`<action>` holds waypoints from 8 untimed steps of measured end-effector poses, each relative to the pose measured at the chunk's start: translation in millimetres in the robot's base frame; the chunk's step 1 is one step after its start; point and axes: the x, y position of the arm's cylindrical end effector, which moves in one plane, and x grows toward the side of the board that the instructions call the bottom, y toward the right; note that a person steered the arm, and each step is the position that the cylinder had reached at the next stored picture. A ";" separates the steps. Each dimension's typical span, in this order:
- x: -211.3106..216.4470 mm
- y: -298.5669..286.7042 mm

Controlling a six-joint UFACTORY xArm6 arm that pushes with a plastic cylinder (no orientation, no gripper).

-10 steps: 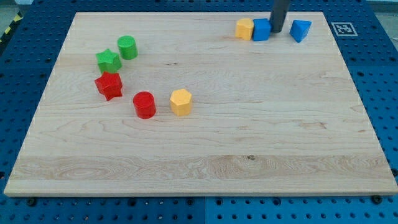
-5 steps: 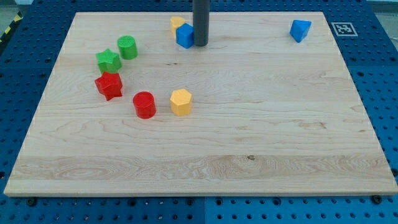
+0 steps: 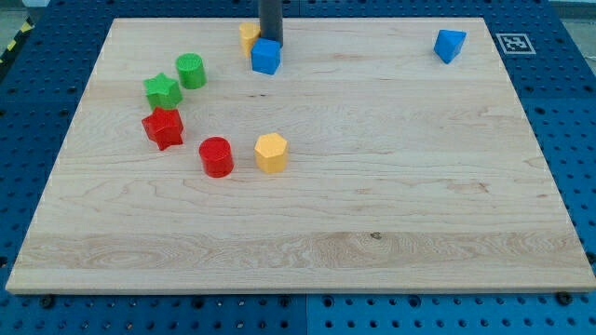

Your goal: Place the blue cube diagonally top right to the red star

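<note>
Blue cube [image 3: 266, 57] sat touching my tip [image 3: 270, 42], just below it, with a yellow block [image 3: 248, 35] at its left; the red star [image 3: 163, 127] lay well down-left; my end effector was a bare rod, no jaws

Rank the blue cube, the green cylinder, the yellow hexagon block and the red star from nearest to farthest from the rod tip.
From my tip:
1. Blue cube, touching, just below it.
2. Green cylinder, toward the view's left.
3. Yellow hexagon block, straight toward the view's bottom.
4. Red star, lower left.
</note>
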 end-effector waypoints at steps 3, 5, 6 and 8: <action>24.5 13.5; 48.2 27.6; 60.8 30.7; 74.4 10.0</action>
